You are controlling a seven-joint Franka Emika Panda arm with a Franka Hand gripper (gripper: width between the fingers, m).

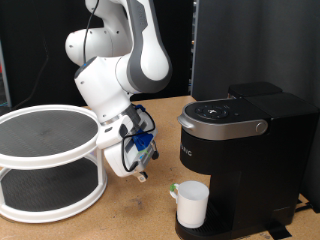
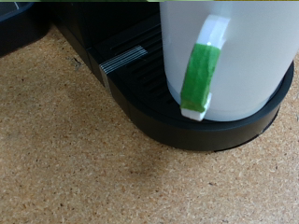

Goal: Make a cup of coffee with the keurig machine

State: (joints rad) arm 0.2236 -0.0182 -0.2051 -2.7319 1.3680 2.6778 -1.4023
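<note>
The cup (image 1: 191,204) already stands on the round drip base of the keurig machine (image 1: 240,140), under the brew head, so the placing step looks done. In the wrist view the cup (image 2: 234,51) fills the upper part of the picture, its handle wrapped in a strip of green tape (image 2: 200,75), sitting squarely inside the black rim of the base (image 2: 187,131).

The machine's lid appears closed in the exterior view, with its silver-grey band down across the front. Whether a pod is already inside cannot be told, and no coffee shows in the cup from these angles, so brewing seems not yet to have happened.

The hand (image 1: 140,165) hangs low over the table (image 1: 130,215), to the exterior view's left of the cup and a little apart from it, touching neither cup nor machine. Nothing is visible between its fingers; it is seen from the side and partly hidden by its own blue fittings, so I cannot tell if the fingers are spread or pressed together.

A white two-tier round rack (image 1: 50,160) stands at the exterior view's left, well apart from the machine.
</note>
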